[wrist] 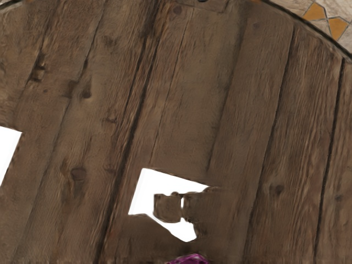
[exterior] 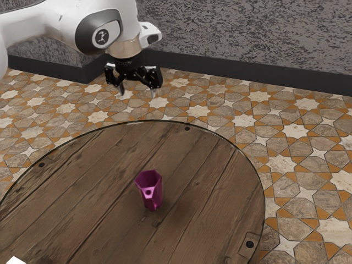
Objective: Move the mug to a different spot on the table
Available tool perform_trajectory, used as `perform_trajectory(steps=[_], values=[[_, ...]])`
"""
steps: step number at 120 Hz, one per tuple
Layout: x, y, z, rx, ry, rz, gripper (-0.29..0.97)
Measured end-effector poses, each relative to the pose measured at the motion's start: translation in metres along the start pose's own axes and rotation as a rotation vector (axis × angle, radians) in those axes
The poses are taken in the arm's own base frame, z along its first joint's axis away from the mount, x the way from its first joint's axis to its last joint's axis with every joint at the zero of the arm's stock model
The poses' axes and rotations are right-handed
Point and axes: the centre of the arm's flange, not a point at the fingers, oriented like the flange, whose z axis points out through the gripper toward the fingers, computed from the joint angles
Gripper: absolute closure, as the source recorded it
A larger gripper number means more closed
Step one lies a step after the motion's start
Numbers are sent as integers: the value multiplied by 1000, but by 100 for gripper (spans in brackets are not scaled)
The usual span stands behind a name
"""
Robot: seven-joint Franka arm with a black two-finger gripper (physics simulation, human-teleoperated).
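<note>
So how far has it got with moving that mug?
Nothing looks done yet. The mug stands upright on the table, with nothing touching it. The gripper hangs open, high up and well apart from the mug. Left to do: come down, grip the mug, carry it to another spot and let go.

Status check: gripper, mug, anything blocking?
Gripper open, empty, raised high over the table. Mug upright mid-table, not gripped. No obstacle seen near the mug.

My arm (exterior: 55, 22): white, rounded shells
Its joint cap (exterior: 102, 36): grey, small white logo
Its wrist band (exterior: 125, 50): tan
My gripper (exterior: 136, 91): black, two fingers
</note>
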Motion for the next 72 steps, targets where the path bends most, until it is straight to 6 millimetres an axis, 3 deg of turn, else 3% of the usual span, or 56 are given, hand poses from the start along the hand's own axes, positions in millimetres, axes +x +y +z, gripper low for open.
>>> perform_trajectory(steps=[24, 43, 57, 72], values=[[-13, -8, 20, 43, -79, 62, 0], [-60, 4, 79, 44, -190, 120, 0], [-94, 18, 110, -11, -269, 113, 0], [-143, 35, 141, -60, -327, 103, 0]])
